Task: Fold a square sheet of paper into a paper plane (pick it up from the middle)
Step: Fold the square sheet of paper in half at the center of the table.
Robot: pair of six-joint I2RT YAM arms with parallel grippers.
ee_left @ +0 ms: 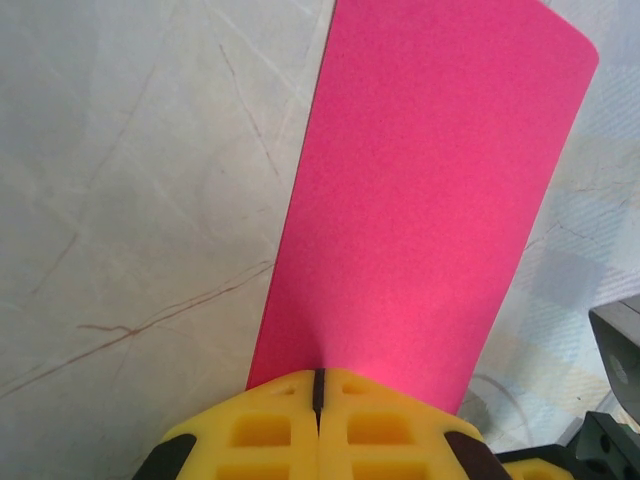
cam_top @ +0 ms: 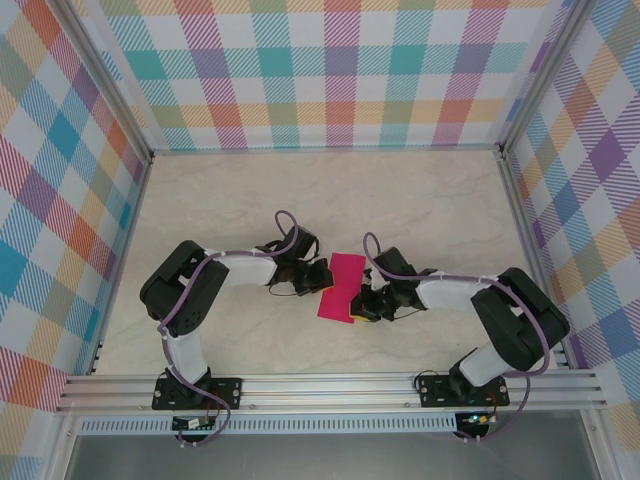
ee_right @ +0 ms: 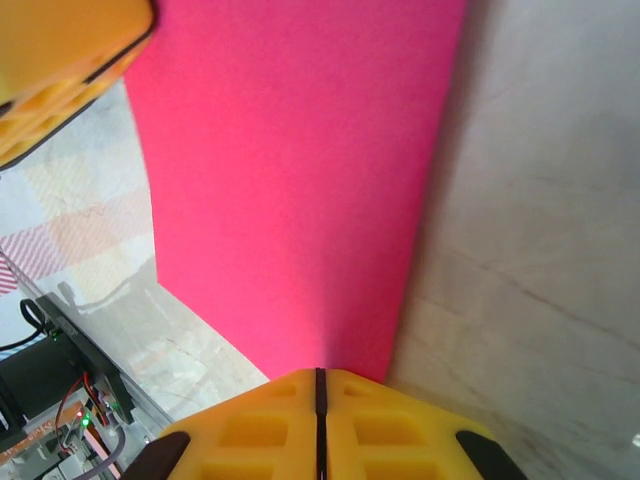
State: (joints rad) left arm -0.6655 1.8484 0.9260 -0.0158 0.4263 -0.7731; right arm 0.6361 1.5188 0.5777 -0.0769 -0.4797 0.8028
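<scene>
Top external: left fingers (cam_top: 320, 283), right fingers (cam_top: 358, 312) tight on pink sheet (cam_top: 343, 280)

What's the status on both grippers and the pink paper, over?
Left gripper shut on pink paper. Right gripper shut on the opposite side. Paper spans between them. Nothing seen in the way.

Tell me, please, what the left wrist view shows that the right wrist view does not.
Left wrist: the left gripper shut on the near edge of the sheet, and the sheet's free far end with its rounded corner.
Right wrist: the right gripper shut on the sheet's near edge, the left gripper's yellow finger at top left, and electronics with a green light at lower left.
Both: the pink sheet, pinched in shut yellow fingers, over the marbled table.
</scene>
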